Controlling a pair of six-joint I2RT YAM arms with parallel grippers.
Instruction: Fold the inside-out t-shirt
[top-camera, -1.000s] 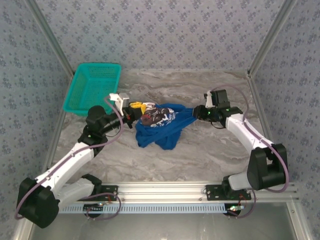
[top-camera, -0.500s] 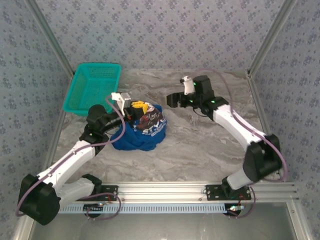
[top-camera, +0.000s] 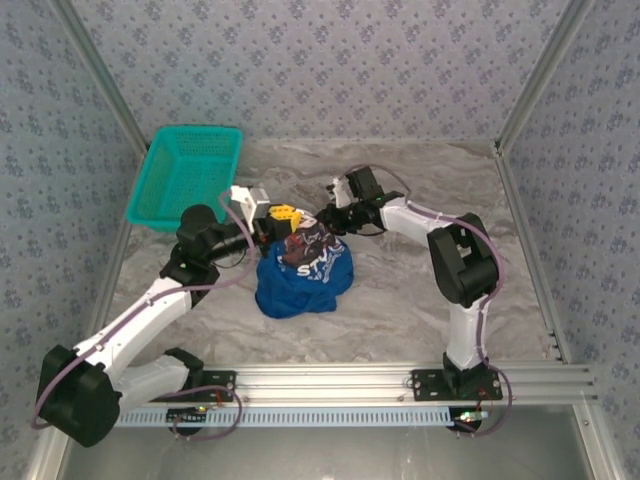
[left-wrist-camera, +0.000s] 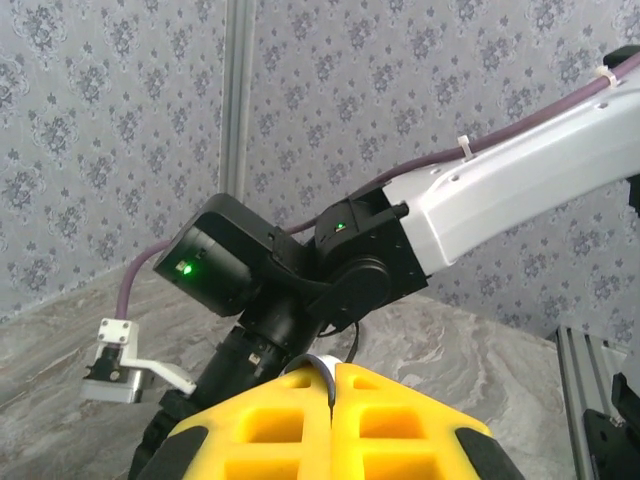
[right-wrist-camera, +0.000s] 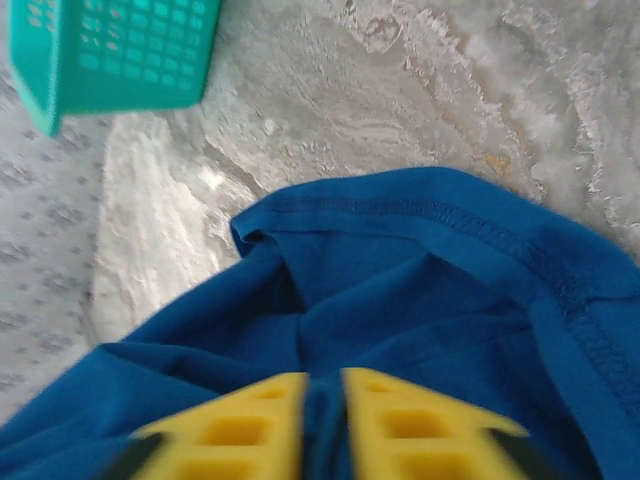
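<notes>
The inside-out t-shirt (top-camera: 300, 278) is royal blue and hangs as a bunched bundle with a pale print facing up, its lower part resting on the marble table. My left gripper (top-camera: 283, 214) holds its top left, yellow fingers shut on a thin edge of cloth (left-wrist-camera: 336, 372). My right gripper (top-camera: 318, 222) has reached in from the right, close beside the left one, and is shut on a fold of the blue shirt (right-wrist-camera: 420, 260). In the right wrist view that fold is pinched between the yellow fingertips (right-wrist-camera: 250, 425).
A teal mesh basket (top-camera: 185, 175) stands at the back left of the table, also seen as the teal mesh basket (right-wrist-camera: 110, 45) in the right wrist view. My right arm's wrist (left-wrist-camera: 300, 280) sits right in front of the left gripper. Metal frame posts flank the table.
My right gripper let go of the shirt's right end, swung left, and shut on the cloth near the left gripper. The shirt went from stretched sideways to a hanging bundle.
</notes>
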